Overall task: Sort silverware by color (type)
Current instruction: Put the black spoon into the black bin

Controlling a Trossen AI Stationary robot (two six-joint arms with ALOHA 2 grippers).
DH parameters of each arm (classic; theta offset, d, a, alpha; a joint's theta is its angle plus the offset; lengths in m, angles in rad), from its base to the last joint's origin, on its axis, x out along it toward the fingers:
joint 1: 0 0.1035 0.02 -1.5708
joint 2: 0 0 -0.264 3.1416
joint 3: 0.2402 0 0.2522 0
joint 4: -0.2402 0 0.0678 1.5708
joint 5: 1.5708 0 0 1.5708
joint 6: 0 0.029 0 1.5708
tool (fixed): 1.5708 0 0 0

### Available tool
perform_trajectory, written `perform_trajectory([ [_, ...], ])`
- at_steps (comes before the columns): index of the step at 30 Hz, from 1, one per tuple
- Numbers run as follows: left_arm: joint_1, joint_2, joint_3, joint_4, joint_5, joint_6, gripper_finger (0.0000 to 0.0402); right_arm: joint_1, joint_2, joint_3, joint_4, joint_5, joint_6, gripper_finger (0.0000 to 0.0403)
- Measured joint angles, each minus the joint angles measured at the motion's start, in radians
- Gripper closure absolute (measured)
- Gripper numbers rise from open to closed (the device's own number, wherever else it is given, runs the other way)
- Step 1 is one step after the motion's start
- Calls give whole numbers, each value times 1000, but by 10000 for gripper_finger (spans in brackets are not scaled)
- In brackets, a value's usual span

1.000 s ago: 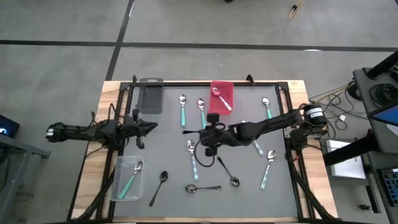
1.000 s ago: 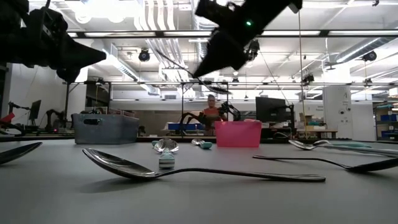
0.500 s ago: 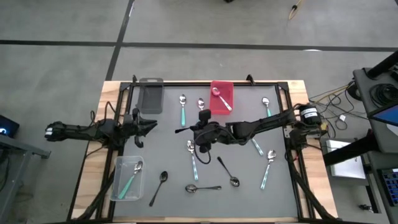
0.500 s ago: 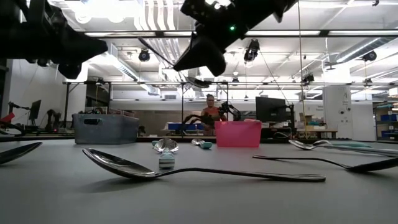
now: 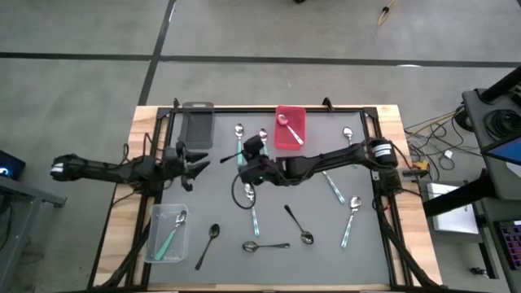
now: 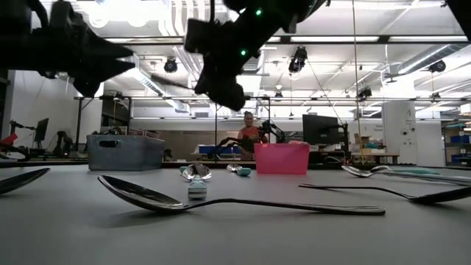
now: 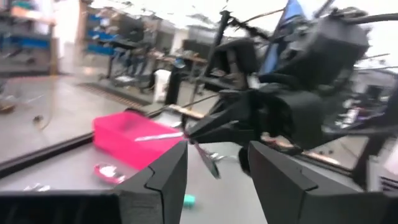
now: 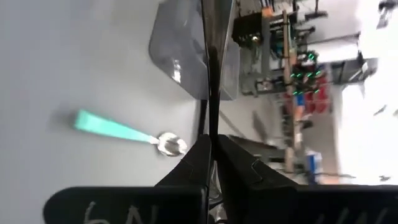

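Note:
My right gripper (image 5: pixel 242 159) reaches to the table's centre-left, above the mat, shut on a black spoon (image 5: pixel 221 159) that points at my left gripper (image 5: pixel 199 163). My left gripper stands open at the mat's left edge, facing the spoon (image 7: pixel 206 160), its fingers (image 7: pixel 163 180) apart on either side of the spoon's line and touching nothing. Several teal-handled spoons (image 5: pixel 239 143) and three black spoons (image 5: pixel 296 224) lie flat on the grey mat. My right gripper pinches the black spoon between its two shut fingers (image 8: pixel 200 163), right at their tips. The spoon (image 8: pixel 210 56) runs on along the fingers' line and sticks out past them toward the table's left. It is lifted clear of the mat, roughly level.
At the far edge stand a grey bin (image 5: pixel 197 126) and a red bin (image 5: pixel 293 118) with a spoon in it. A clear bin (image 5: pixel 166 232) with a teal spoon sits at the near left. A person shows far off in the room (image 6: pixel 250 129).
My right gripper has gone toward the table's left edge, closing on my left gripper, and has rolled about its own line with the black spoon still held. My left gripper has opened from shut.

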Motion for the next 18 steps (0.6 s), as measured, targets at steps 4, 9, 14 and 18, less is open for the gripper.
perform_trajectory([
  [4,0,59,0,-36,-12,-59,248,3,56,24,3,24,-194,394],
  [9,0,150,0,-27,-12,-116,248,7,119,53,14,35,-396,394],
  [14,0,232,0,1,-12,-150,248,9,164,94,23,66,-541,394],
  [18,0,290,0,20,-12,-167,248,11,174,126,42,69,-619,394],
])
